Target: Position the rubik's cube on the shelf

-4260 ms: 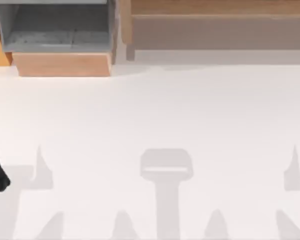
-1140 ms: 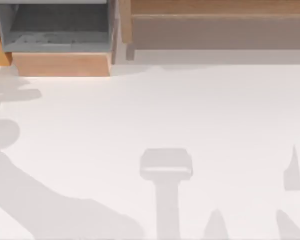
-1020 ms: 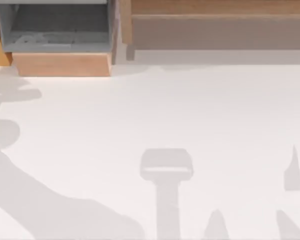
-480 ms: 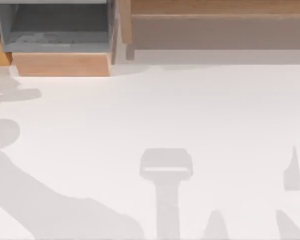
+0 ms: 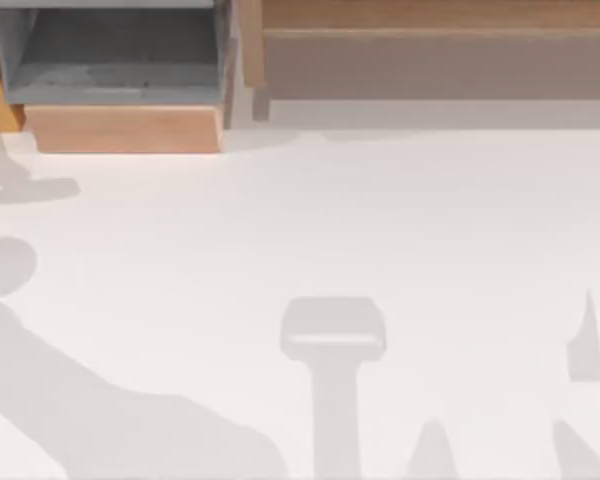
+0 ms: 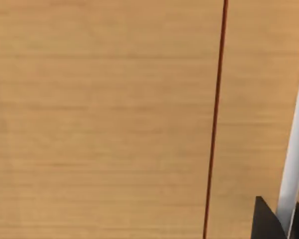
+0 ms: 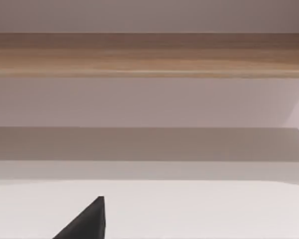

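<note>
Wood and grey make up the far left of the top view, where a box (image 5: 120, 128) with a light wood front and a grey inside stands at the back edge of the white worktop (image 5: 430, 230). Below it, along the left edge and across the near left corner, a broad soft shadow (image 5: 100, 420) lies on the worktop. Toward the middle a second shadow (image 5: 332, 340), a rounded block on a straight stem, lies near the front edge. Just right of the box, apart from it by a narrow gap, the wooden side post (image 5: 252, 50) of the shelf (image 5: 430, 62) begins, and the shelf runs along the back edge to the right side, its grey-brown front face under a brown strip. Through the left wrist view I see a light wood panel (image 6: 99, 119) close up, crossed by a thin dark red seam (image 6: 214, 119), with a white strip (image 6: 296, 149) beside it; a dark tip of the left end effector (image 6: 266, 224) sits by that strip, and I cannot tell whether it is released or clenched. The right wrist view looks level at the shelf's brown top board (image 7: 149, 55) with shaded space beneath, and a dark tip of the right end effector (image 7: 87, 221) hangs over the worktop; its state I cannot tell either. Where the rubik's cube is I cannot tell.
</note>
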You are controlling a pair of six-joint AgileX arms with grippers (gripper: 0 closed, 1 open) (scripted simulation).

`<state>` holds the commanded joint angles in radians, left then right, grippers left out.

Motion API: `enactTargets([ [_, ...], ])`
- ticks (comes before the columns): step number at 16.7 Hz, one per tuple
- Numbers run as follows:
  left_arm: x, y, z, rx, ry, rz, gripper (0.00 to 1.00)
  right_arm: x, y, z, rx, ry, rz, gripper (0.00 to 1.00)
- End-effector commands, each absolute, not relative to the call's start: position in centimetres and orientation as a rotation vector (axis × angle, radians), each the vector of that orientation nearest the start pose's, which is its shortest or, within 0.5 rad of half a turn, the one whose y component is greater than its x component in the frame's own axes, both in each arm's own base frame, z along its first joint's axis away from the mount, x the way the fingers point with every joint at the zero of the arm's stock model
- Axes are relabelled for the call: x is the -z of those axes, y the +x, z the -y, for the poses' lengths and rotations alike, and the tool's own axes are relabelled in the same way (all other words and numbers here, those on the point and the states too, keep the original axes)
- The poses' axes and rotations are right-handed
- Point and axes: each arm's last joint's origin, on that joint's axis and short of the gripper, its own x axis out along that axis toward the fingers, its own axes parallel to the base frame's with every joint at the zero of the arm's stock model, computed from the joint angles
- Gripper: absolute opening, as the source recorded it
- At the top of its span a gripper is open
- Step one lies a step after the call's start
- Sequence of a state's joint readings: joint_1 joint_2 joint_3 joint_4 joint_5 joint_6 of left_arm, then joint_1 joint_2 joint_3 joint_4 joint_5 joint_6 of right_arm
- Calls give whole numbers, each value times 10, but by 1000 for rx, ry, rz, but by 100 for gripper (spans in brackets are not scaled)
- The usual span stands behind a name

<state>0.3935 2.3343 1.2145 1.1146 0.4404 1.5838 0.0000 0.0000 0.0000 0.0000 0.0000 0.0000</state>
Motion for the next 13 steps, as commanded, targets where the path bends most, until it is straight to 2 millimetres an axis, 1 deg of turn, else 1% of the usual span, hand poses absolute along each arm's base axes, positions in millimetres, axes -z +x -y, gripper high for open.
enactTargets([
  [3, -95, 433, -171, 16, 1571, 16, 0, -160, 106, 1, 0, 0, 0, 100],
  [4, -90, 432, -172, 27, 1558, -1, 0, -160, 106, 1, 0, 0, 0, 100],
  [6, -91, 428, -173, 22, 1561, 0, 0, -160, 106, 1, 0, 0, 0, 100],
  [8, -91, 415, -174, 23, 1560, -2, 0, -160, 106, 1, 0, 0, 0, 100],
  [11, -89, 387, -173, 31, 1550, -6, 0, -160, 106, 1, 0, 0, 0, 100],
  [13, -89, 373, -173, 30, 1553, -4, 0, -160, 106, 1, 0, 0, 0, 100],
])
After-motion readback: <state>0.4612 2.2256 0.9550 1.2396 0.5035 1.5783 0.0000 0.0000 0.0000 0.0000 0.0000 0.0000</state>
